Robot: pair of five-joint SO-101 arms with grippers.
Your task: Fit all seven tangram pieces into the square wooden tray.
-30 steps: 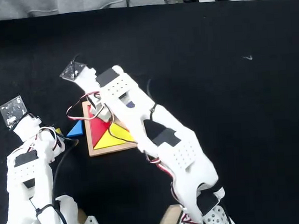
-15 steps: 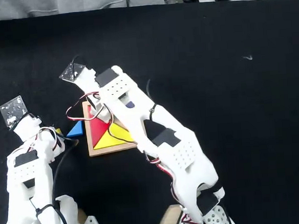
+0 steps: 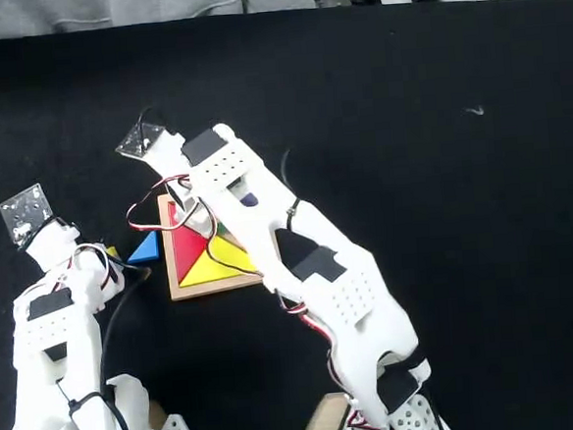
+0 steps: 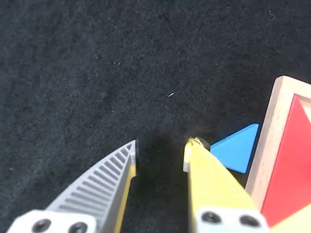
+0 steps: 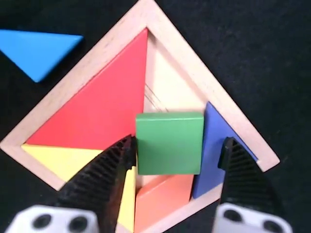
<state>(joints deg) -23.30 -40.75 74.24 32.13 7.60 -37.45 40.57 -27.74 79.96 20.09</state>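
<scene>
The square wooden tray (image 5: 165, 30) holds a large red triangle (image 5: 99, 99), a yellow triangle (image 5: 63, 160), a dark blue piece (image 5: 218, 138) and an orange piece (image 5: 163, 196). A green square (image 5: 169, 142) lies in it beside a bare patch. My right gripper (image 5: 177, 141) hangs open over the tray, its black fingers (image 5: 104, 179) on either side of the green square. A light blue triangle (image 4: 235, 145) lies on the cloth just outside the tray (image 4: 266, 141). Next to that triangle my left gripper (image 4: 160, 145) stands open with nothing in it. From above, the right arm (image 3: 224, 165) covers much of the tray (image 3: 188, 289).
Black cloth covers the table (image 3: 442, 184), with wide free room to the right and at the back. The left arm (image 3: 53, 320) stands at the left edge, near the light blue triangle (image 3: 146, 247).
</scene>
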